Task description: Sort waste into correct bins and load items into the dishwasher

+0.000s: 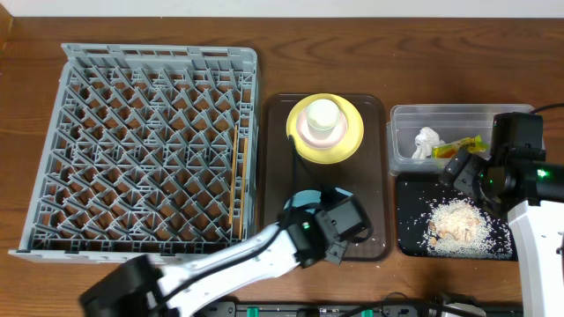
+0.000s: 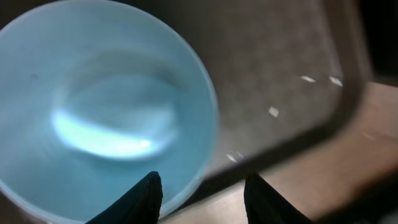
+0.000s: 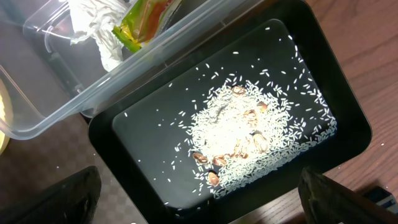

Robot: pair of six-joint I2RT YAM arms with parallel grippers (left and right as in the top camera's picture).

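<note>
The waste looks sorted, with the tissue (image 1: 426, 141) and wrapper (image 1: 463, 148) in the clear tub (image 1: 441, 112) and the food scraps (image 1: 456, 224) in the black tub (image 1: 414, 189) under the wide-open, empty right claw (image 3: 202, 199), but the plate (image 1: 352, 132) and cup (image 1: 322, 114) sit on the brown tray (image 1: 374, 176), not in the dish rack (image 1: 141, 150), and the left claw (image 2: 202, 186) sits astride the blue bowl (image 2: 106, 124) rim, with no way to tell if it pinches.
</note>
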